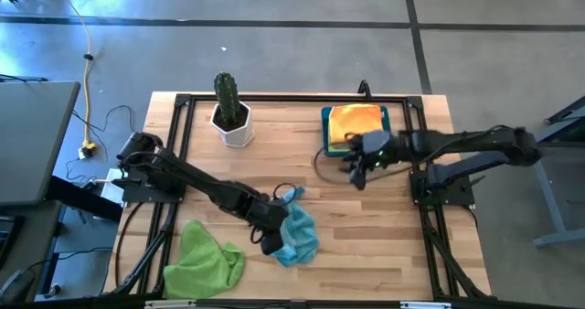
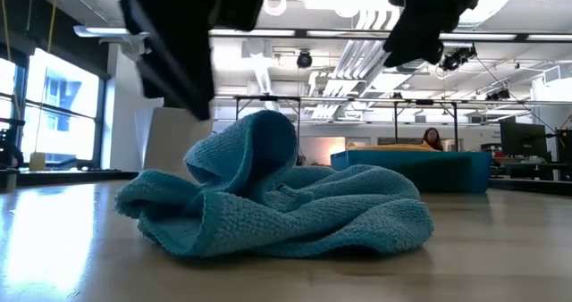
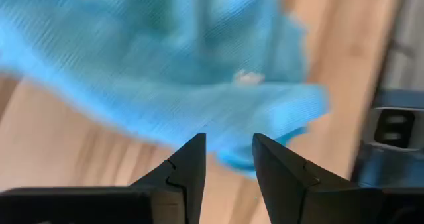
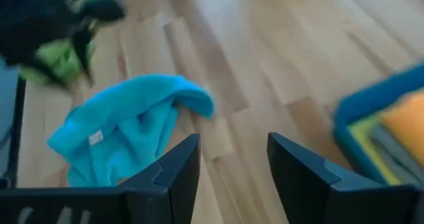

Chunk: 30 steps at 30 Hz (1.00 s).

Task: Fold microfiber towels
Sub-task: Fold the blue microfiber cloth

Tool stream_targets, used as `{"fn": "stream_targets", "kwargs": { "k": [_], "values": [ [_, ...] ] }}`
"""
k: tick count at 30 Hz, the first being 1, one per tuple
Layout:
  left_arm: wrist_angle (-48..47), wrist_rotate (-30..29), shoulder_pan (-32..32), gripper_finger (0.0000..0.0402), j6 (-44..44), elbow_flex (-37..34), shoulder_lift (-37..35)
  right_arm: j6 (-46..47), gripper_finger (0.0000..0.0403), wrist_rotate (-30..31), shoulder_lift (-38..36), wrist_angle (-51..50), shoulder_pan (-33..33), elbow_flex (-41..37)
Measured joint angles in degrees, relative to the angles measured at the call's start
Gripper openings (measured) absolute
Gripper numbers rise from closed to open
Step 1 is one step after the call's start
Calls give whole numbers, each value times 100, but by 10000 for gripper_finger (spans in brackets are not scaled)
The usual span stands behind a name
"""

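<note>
- High view is showing the light blue towel point(image 1: 297, 234) lying crumpled on the wooden table point(image 1: 366, 227), near its front middle, with the left gripper point(image 1: 271, 225) sitting right at the towel's left edge.
- Left wrist view is showing that gripper's fingers point(image 3: 189, 174) standing a narrow gap apart, with nothing between them, just short of the blue cloth point(image 3: 172, 71).
- A lime green towel point(image 1: 208, 259) is lying bunched at the front left of the table, well apart from the blue one.
- The right gripper point(image 1: 362, 163) is hovering beside the blue bin point(image 1: 326, 126) at the back right; its fingers point(image 4: 175, 168) are spread moderately wide and holding nothing.
- An orange towel point(image 1: 355, 120) is resting on top in the bin, and the right wrist view is showing a yellow edge beneath it.
- A potted cactus point(image 1: 229, 108) is standing upright at the back of the table, left of the bin.
- Low view is showing the blue towel point(image 2: 277, 204) heaped with one fold rising up, the bin point(image 2: 420, 170) behind it, and a person point(image 2: 432, 138) far off in the room.
</note>
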Motion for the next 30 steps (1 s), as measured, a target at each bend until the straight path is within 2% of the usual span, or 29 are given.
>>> {"fn": "stream_targets", "kwargs": {
  "k": [4,7,10,15,17,25,30],
  "values": [
    [-478,-400,-149,115,-531,-7,0,-509,169,231,625,771,435,-98],
    [-502,-521,-235,115,-817,-7,13,-999,169,610,1165,1232,608,-106],
    [-524,-533,-332,115,-1087,-7,15,-1215,169,813,1698,1741,644,-113],
    [-563,-531,-527,115,-1430,-4,7,-1530,169,808,2548,2771,565,-113],
    [-559,-511,-601,115,-1570,-4,5,-1638,169,726,2799,3079,498,-113],
    [-561,-312,-831,115,-2212,-4,0,-1916,169,-301,3805,4323,176,-94],
    [-595,-286,-951,115,-2500,-4,0,-2081,169,-485,4269,4715,60,-82]
  ]
}}
